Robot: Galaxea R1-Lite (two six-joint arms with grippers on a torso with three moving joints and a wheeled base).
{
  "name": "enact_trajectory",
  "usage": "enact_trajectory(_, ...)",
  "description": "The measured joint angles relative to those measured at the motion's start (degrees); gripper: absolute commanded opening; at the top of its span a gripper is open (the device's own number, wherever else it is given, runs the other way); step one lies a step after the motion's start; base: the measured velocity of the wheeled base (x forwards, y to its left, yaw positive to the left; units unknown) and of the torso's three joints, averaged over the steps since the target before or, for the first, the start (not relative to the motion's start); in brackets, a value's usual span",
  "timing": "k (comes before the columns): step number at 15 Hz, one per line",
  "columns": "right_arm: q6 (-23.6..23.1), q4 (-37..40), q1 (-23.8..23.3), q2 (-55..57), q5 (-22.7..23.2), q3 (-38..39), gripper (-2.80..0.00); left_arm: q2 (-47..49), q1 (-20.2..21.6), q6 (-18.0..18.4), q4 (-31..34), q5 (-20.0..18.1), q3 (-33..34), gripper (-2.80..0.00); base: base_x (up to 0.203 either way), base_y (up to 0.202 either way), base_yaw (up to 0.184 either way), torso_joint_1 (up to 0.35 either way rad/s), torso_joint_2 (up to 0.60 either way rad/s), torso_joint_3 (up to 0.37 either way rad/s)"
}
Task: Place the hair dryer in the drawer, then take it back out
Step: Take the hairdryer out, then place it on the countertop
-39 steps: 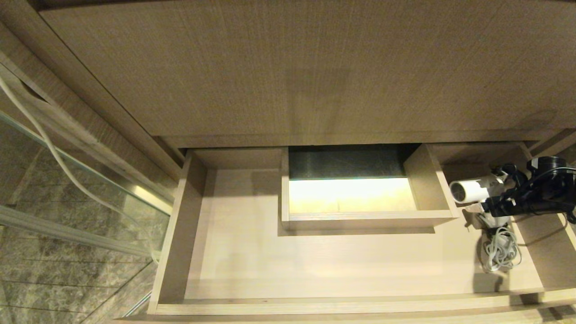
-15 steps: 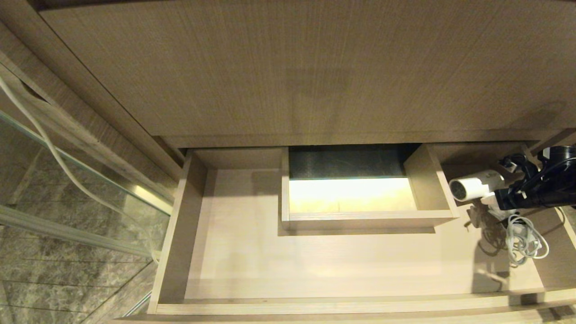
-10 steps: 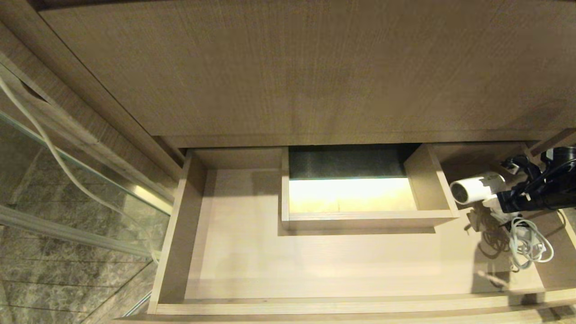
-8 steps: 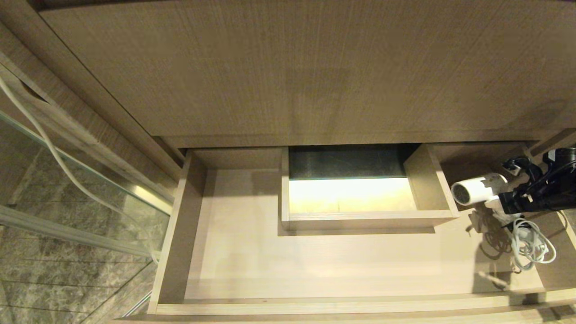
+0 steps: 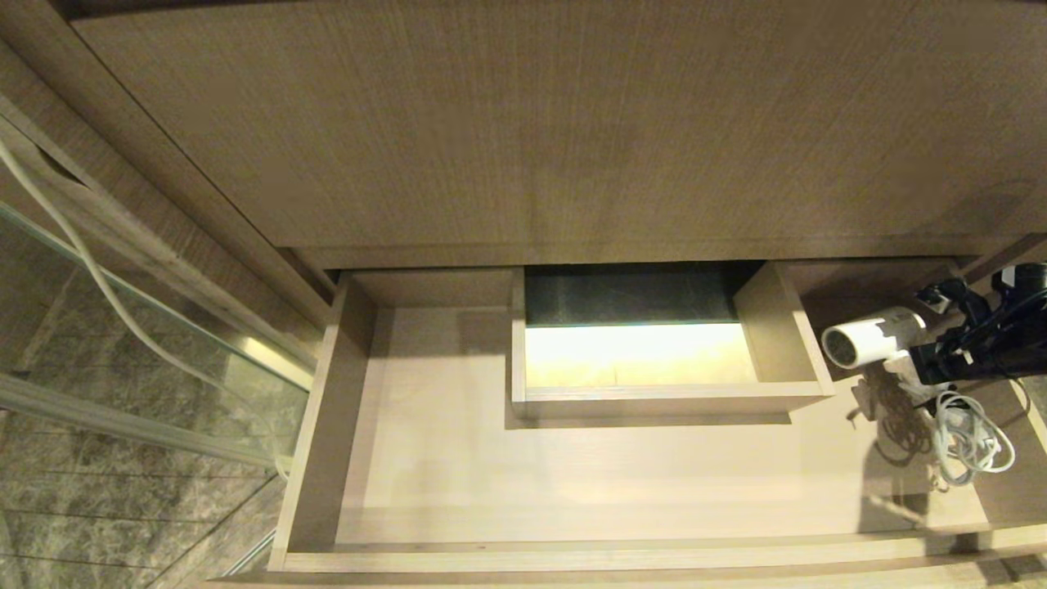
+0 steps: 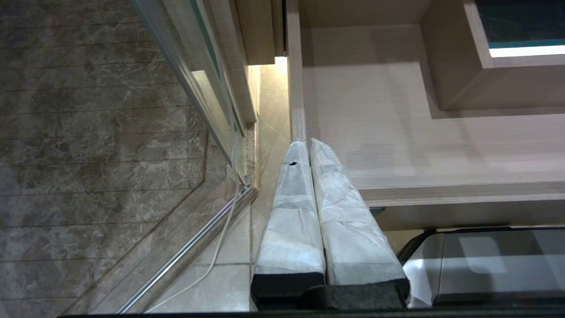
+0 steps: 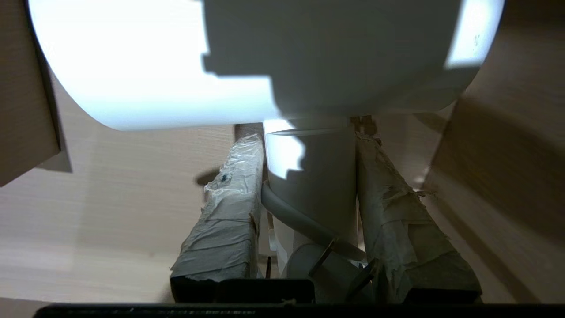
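Note:
The drawer [image 5: 325, 425] stands pulled out, wide and shallow, of beige wood. Over its right end my right gripper [image 5: 923, 364] is shut on the hair dryer [image 5: 869, 340]. The white barrel points left and shows its round grille. In the right wrist view the dryer's handle [image 7: 318, 176] sits clamped between the two taped fingers [image 7: 229, 207], under the barrel [image 7: 132, 66]. The bundled grey cord [image 5: 972, 438] hangs below the gripper, its shadow thrown on the drawer floor. My left gripper [image 6: 304, 143] is shut and empty, parked by the drawer's front left corner [image 6: 296, 110].
A boxed cutout [image 5: 654, 399] takes up the drawer's back middle, with a lit gap inside it. A tall wood panel [image 5: 572, 123] rises above the drawer. A glass partition [image 5: 164, 327] and a white cable [image 5: 90, 270] stand at the left over marble tiles.
My right gripper has drifted a little to the right and up with the hair dryer. The cord bundle has swung right with it, away from its shadow.

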Motion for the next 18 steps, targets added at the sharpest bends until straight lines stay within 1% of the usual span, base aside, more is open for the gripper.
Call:
enact_trajectory(6,-2.73,0.11,-0.28,-5.16,-0.11,3.27,-2.8,0.0,0.02,-0.02,0.0,0.0,0.0,-2.8,0.0,0.0,0.0,0.0,0.0,0.0)
enact_trajectory(15,-3.15,0.41,-0.39,-16.54,-0.13,10.67,-2.8,0.0,0.02,-0.02,0.0,0.0,0.0,-2.8,0.0,0.0,0.0,0.0,0.0,0.0)
enact_trajectory(18,-4.01,0.46,-0.39,-20.02,-0.11,12.52,-2.8,0.0,0.02,0.01,-0.01,0.0,0.0,-2.8,0.0,0.0,0.0,0.0,0.0,0.0)
